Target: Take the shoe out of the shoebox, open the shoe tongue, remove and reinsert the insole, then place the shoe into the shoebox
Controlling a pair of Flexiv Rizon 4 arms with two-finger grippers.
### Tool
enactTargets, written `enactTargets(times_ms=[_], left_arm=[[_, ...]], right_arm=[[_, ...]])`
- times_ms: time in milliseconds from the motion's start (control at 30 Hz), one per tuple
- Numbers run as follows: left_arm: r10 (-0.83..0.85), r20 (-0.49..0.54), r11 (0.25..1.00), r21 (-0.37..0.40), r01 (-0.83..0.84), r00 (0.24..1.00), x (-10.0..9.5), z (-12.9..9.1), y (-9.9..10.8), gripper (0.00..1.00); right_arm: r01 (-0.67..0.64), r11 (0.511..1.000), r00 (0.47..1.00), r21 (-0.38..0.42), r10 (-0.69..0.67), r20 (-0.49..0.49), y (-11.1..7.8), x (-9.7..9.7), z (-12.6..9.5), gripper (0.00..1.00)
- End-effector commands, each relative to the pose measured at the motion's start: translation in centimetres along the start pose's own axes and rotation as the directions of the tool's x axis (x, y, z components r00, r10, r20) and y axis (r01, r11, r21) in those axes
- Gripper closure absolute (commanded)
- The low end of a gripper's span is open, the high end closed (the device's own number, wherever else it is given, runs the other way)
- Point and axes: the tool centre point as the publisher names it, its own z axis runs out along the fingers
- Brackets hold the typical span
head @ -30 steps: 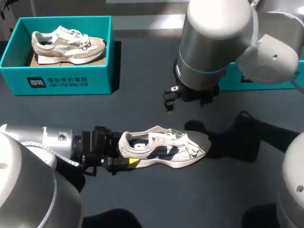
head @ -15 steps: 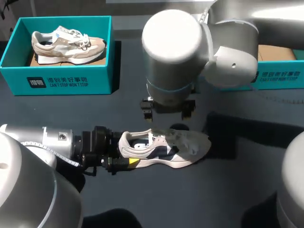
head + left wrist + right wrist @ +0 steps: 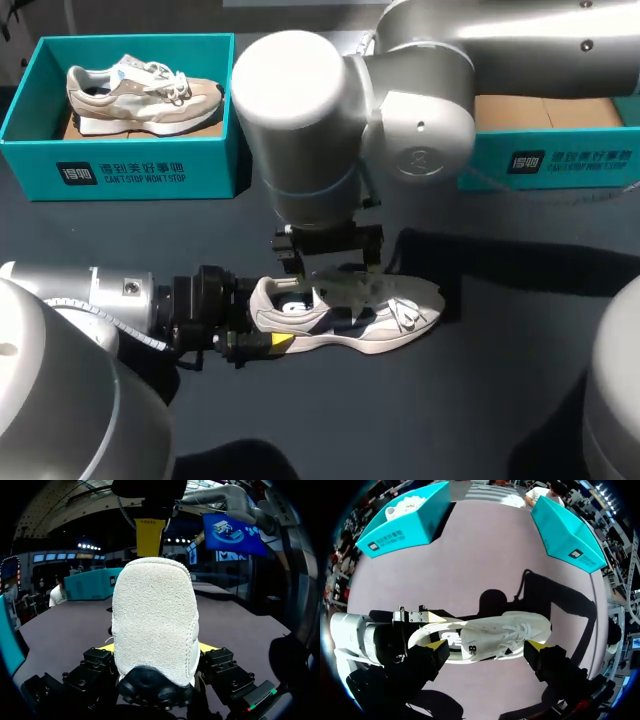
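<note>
Since the shoe (image 3: 350, 315) lies on its sole on the table (image 3: 450, 410), outside any box, step 1 looks done. I judge I'm at step 2, opening the tongue (image 3: 340, 290).

L gripper (image 3: 262, 318) is clamped on the heel w/ a finger on each side, toe pointing to my right. R gripper (image 3: 330, 268) hangs just above the shoe's mouth, spread wide & holding nothing. In the R wrist view one yellow tip stands toward each end of the shoe, and I can't make out any contact w/ the upper.

Insole (image 3: 296, 306) seems to sit inside, not yet pulled.

Next move, as I read it: R drops a little, narrows on the tongue's top edge, then lifts it fwd toward the toe w/ L pinning the heel. It calls for a fine pinch on the tongue only, no laces.

Teal shoebox (image 3: 560, 160) at far R stands well apart from the shoe. The other teal box (image 3: 140, 175) at far L holds a 2nd shoe (image 3: 140, 92).
</note>
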Motion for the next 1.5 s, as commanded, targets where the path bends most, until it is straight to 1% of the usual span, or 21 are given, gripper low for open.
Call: enactTargets(times_ms=[33,100,233,433,500,600,833,900,933,1033,1067,1100,1133,1167,1200,1267,1333,1367,1500], left_arm=[[0.0,0.003,1.0,-0.001,0.0,1.0,0.1,0.2,0.1,1.0],[0.0,0.003,1.0,-0.001,0.0,1.0,0.1,0.2,0.1,1.0],[0.0,0.003,1.0,-0.001,0.0,1.0,0.1,0.2,0.1,1.0],[0.0,0.003,1.0,-0.001,0.0,1.0,0.1,0.2,0.1,1.0],[0.0,0.003,1.0,-0.001,0.0,1.0,0.1,0.2,0.1,1.0],[0.0,0.003,1.0,-0.001,0.0,1.0,0.1,0.2,0.1,1.0],[0.0,0.003,1.0,-0.001,0.0,1.0,0.1,0.2,0.1,1.0],[0.0,0.003,1.0,-0.001,0.0,1.0,0.1,0.2,0.1,1.0],[0.0,0.003,1.0,-0.001,0.0,1.0,0.1,0.2,0.1,1.0],[0.0,0.003,1.0,-0.001,0.0,1.0,0.1,0.2,0.1,1.0],[0.0,0.003,1.0,-0.001,0.0,1.0,0.1,0.2,0.1,1.0],[0.0,0.003,1.0,-0.001,0.0,1.0,0.1,0.2,0.1,1.0],[0.0,0.003,1.0,-0.001,0.0,1.0,0.1,0.2,0.1,1.0],[0.0,0.003,1.0,-0.001,0.0,1.0,0.1,0.2,0.1,1.0],[0.0,0.003,1.0,-0.001,0.0,1.0,0.1,0.2,0.1,1.0],[0.0,0.003,1.0,-0.001,0.0,1.0,0.1,0.2,0.1,1.0],[0.0,0.003,1.0,-0.001,0.0,1.0,0.1,0.2,0.1,1.0],[0.0,0.003,1.0,-0.001,0.0,1.0,0.1,0.2,0.1,1.0],[0.0,0.003,1.0,-0.001,0.0,1.0,0.1,0.2,0.1,1.0]], right_arm=[[-0.025,1.0,0.977,0.013,0.021,0.21,-1.3,1.5,1.4,0.0],[-0.034,0.999,0.974,0.012,0.03,0.226,-1.6,1.5,1.7,0.0],[-0.043,0.999,0.959,0.034,0.031,0.283,-1.9,1.5,2.8,0.0],[-0.031,0.997,0.942,0.078,0.003,0.336,-1.8,1.4,4.2,0.0],[-0.042,0.995,0.921,0.093,0.002,0.389,-1.8,1.4,4.9,0.0],[-0.065,0.993,0.898,0.096,0.016,0.44,-1.8,1.5,5.4,0.0],[-0.092,0.989,0.876,0.119,0.023,0.482,-1.6,1.2,6.0,0.0],[-0.097,0.988,0.872,0.123,0.024,0.489,-1.4,0.5,7.0,0.0],[-0.102,0.987,0.865,0.126,0.026,0.501,-1.4,0.4,7.1,0.0],[-0.11,0.986,0.854,0.127,0.028,0.52,-1.3,-1.1,6.9,0.0],[-0.108,0.986,0.851,0.129,0.025,0.524,-1.4,-1.5,6.7,0.06],[-0.112,0.986,0.841,0.126,0.027,0.54,-1.4,-2.2,6.3,0.24],[-0.112,0.986,0.843,0.125,0.027,0.538,-1.4,-2.5,6.2,0.38],[-0.118,0.986,0.834,0.12,0.033,0.551,-1.4,-3.0,5.7,0.58],[-0.117,0.986,0.834,0.119,0.032,0.55,-1.4,-3.4,5.4,0.64],[-0.118,0.987,0.827,0.111,0.036,0.561,-1.5,-4.2,4.7,0.65],[-0.115,0.988,0.823,0.099,0.039,0.567,-1.5,-4.9,4.0,0.6],[-0.107,0.99,0.828,0.097,0.035,0.559,-1.5,-5.0,3.8,0.59],[-0.087,0.992,0.835,0.091,0.022,0.55,-1.4,-5.7,3.1,0.6]])
